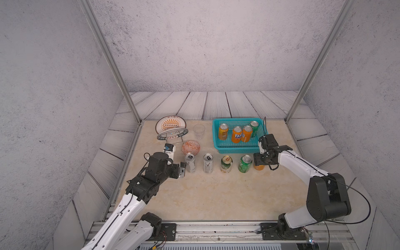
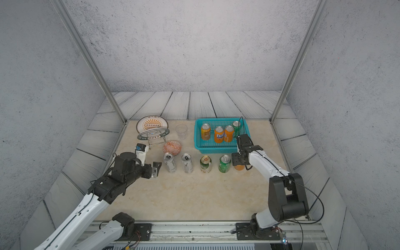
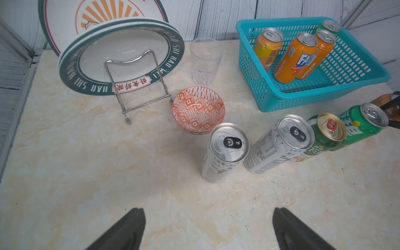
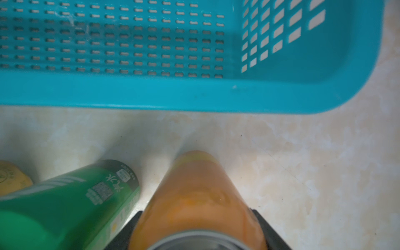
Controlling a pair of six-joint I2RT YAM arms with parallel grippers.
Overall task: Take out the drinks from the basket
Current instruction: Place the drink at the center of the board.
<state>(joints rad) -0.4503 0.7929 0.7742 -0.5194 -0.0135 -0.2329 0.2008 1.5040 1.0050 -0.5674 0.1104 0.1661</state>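
Right wrist view shows the right gripper (image 4: pixel 198 218) with its jaws clamped on either side of an orange can (image 4: pixel 194 190), holding it near the silver top. The can stands upright, its long axis vertical, with the top toward the wrist and the base at the table (image 4: pixel 303 162). I cannot tell whether it rests there fully. In both top views it sits right of centre, at the right end of a row of five cans. It is just below the front wall of the basket (image 1: pixel 238 149) and just beside a green can (image 1: pixel 245 163). I judge this to be the set-down of the fifth drink. The next move calls for spreading the jaws and rising straight up, because the green can is close enough for a finger to nudge it. Four drinks are in the basket, upper right of centre: three orange cans (image 1: pixel 237 134) and a green can at the back (image 1: pixel 253 128). All four are upright with tops up, so a reach from above should suit. Left of centre, the left gripper (image 1: pixel 183 170) hangs empty with its jaws wide apart, just beside a white can (image 1: pixel 190 162) at the row's left end.
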